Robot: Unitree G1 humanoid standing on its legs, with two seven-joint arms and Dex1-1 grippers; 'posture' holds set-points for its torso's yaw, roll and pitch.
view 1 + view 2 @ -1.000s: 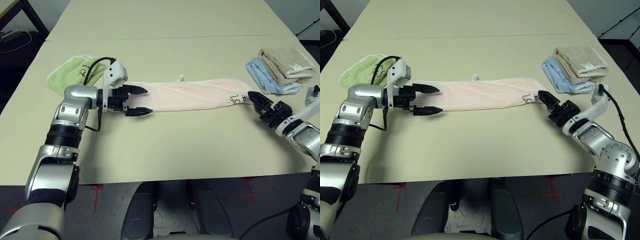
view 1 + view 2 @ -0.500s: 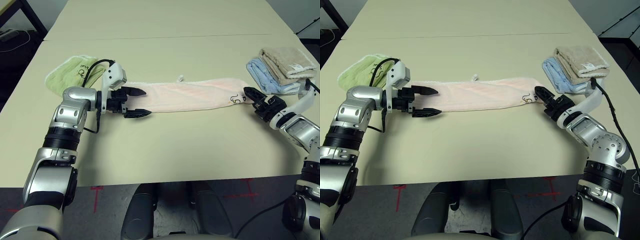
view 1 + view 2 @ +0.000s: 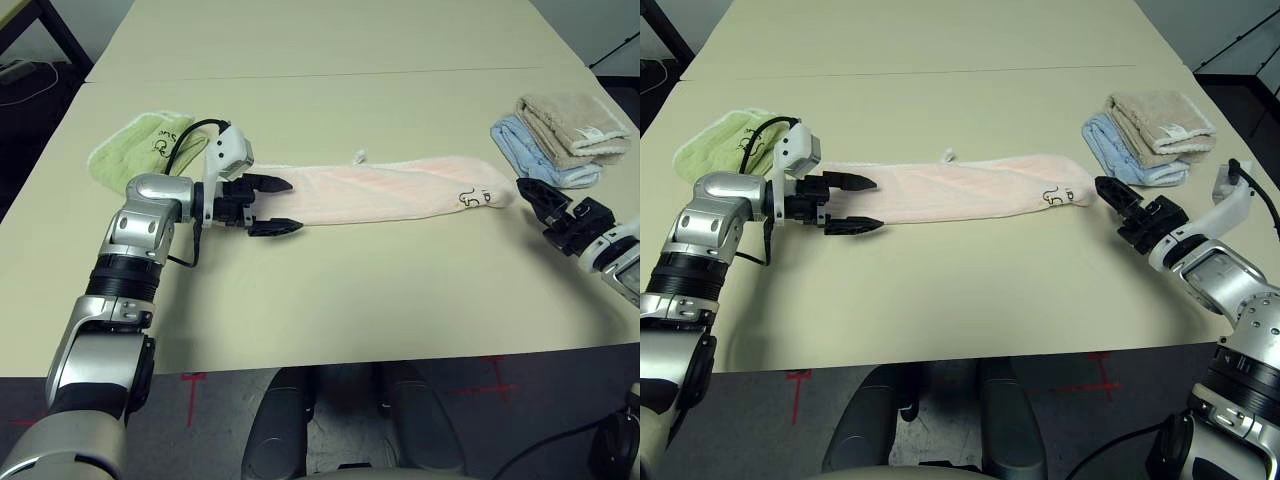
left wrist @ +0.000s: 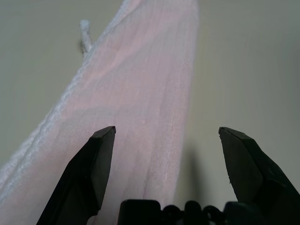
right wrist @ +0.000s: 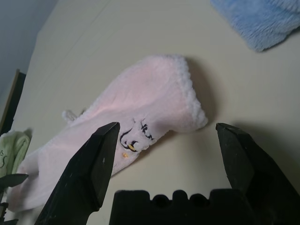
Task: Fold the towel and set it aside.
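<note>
The towel (image 3: 390,190), pale pink, lies flat as one long narrow strip across the middle of the table. Its dark embroidery (image 5: 133,136) sits near the right end. My left gripper (image 3: 293,204) is open at the towel's left end, one finger over the cloth and the other beside its near edge. In the left wrist view the pink strip (image 4: 140,93) runs away between those fingers. My right gripper (image 3: 532,193) is open just to the right of the towel's right end (image 5: 187,98), a little apart from it, with nothing between its fingers.
A light green towel (image 3: 140,140) lies behind my left gripper. At the right rear, a beige folded towel (image 3: 575,120) rests on a blue one (image 3: 530,150), close to my right gripper. A seam (image 3: 320,75) crosses the table further back.
My right gripper first edged onto the towel's right end, then drew back to the right and now stands clear of it. The left gripper and the towel have stayed put.
</note>
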